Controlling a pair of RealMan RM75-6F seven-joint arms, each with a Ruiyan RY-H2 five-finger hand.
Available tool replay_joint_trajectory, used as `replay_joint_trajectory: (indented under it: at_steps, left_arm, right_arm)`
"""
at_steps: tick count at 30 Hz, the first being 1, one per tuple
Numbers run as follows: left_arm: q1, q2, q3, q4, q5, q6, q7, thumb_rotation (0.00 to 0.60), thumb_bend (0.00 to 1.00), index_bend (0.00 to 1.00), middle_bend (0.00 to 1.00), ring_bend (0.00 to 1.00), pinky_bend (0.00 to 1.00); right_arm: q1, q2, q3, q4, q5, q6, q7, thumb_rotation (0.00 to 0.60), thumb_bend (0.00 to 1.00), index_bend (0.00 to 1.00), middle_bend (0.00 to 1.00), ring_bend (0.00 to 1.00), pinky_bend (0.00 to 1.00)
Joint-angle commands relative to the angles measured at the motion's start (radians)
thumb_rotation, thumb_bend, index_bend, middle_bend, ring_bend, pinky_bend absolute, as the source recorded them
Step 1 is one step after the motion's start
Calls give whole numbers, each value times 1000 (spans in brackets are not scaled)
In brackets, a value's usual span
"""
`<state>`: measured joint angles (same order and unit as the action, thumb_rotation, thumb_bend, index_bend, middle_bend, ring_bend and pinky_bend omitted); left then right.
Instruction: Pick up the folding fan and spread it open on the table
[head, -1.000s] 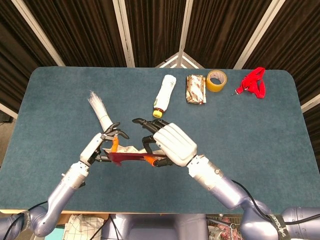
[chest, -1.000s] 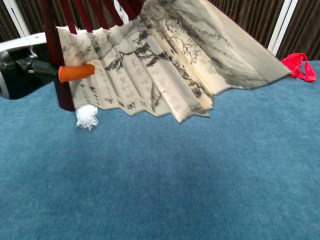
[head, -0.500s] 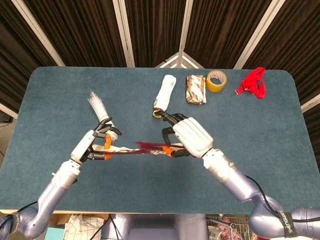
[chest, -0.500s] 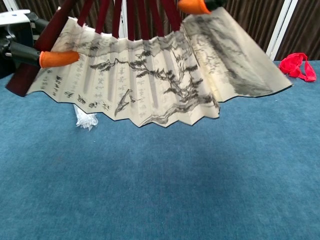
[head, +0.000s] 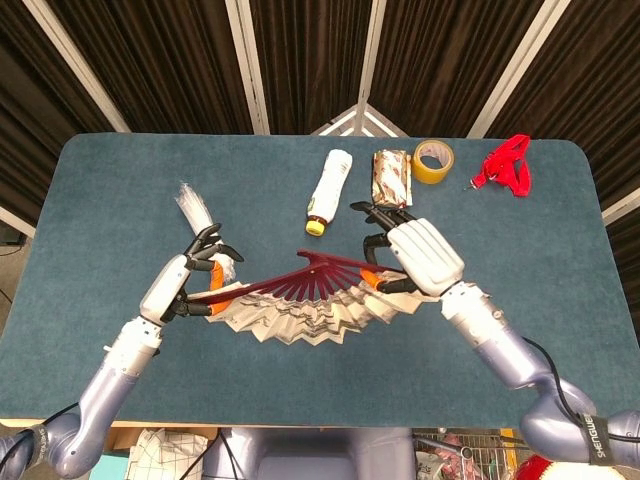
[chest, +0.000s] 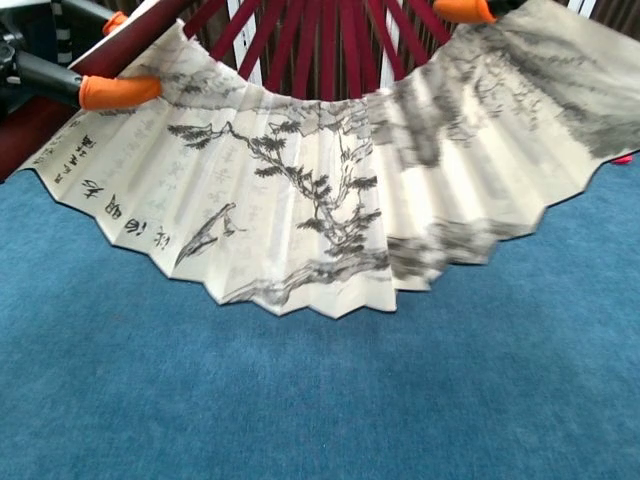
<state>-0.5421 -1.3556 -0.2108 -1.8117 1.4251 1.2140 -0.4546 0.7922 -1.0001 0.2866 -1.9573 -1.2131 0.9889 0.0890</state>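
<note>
- Dark pleated curtains with pale uprights hang behind a blue table (head: 560, 250) that fills most of the head view.
- Just below the middle of that frame the folding fan (head: 305, 305) is spread wide, its dark red ribs fanning from a pivot near centre and its painted paper leaf hanging toward the lower edge; it is held well above the cloth.
- The left hand (head: 192, 280), centre-left, pinches one end rib between orange-tipped fingers.
- The right hand (head: 415, 255), right of centre, grips the opposite end rib, fingers curled round it.
- Along the top of the frame lie a white bottle (head: 330, 188), a foil packet (head: 391, 178), a roll of yellow tape (head: 433, 160) and a red strap (head: 508, 165).
- A white tassel-like bundle (head: 193, 212) lies above the left hand.
</note>
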Motion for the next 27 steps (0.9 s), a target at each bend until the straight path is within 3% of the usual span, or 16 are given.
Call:
replay_joint_trajectory:
  at_steps: [1,8,15,27]
  left_arm:
    - [-5,-35,-6,15,36,36,51,600,464,790,332,0,112]
    - [-21,-112,-22,70,95,102,109,600,464,772,332,0,113]
    - [-54,-165,-33,129,111,100,203,600,464,744,332,0,113]
    - [-127,-254,-73,236,178,134,398,600,464,723,332,0,113]
  right_arm:
    - [-11,1,-2,27,-16,7,13,600,431,741,146,247,242]
    - [-28,-42,4,84,-68,65,27,600,431,741,146,247,242]
    - [-35,-111,2,138,-115,115,35,600,431,742,145,248,242]
    - [-36,-154,-20,189,-127,92,38,600,431,751,146,248,242]
